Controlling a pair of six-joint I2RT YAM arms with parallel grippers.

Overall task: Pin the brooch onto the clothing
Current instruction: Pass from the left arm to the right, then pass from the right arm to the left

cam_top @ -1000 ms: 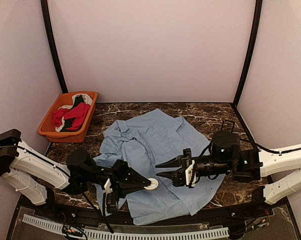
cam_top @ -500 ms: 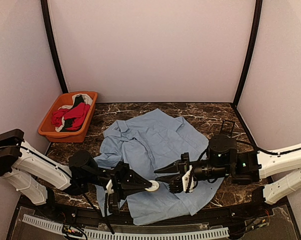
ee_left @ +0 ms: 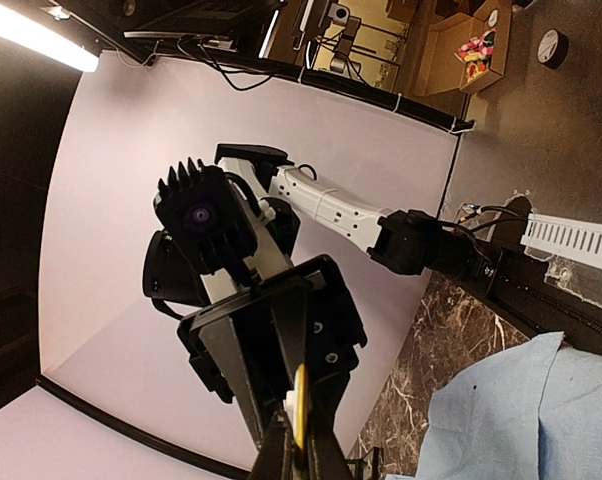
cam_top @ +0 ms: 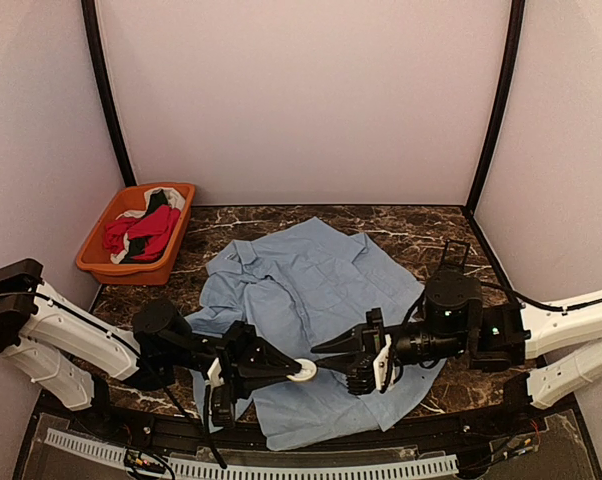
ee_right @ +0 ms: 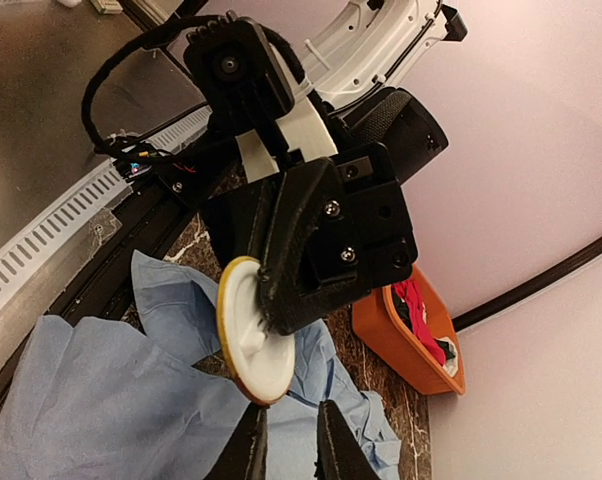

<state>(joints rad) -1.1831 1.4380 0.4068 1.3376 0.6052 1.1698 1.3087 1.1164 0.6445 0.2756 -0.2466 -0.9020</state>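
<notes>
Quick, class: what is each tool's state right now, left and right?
Left tool: closed, holding the brooch by its edge.
Right tool: slightly open, right next to the brooch, holding nothing.

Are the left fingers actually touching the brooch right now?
Touching. The right wrist view shows the left fingers clamped across the brooch.
</notes>
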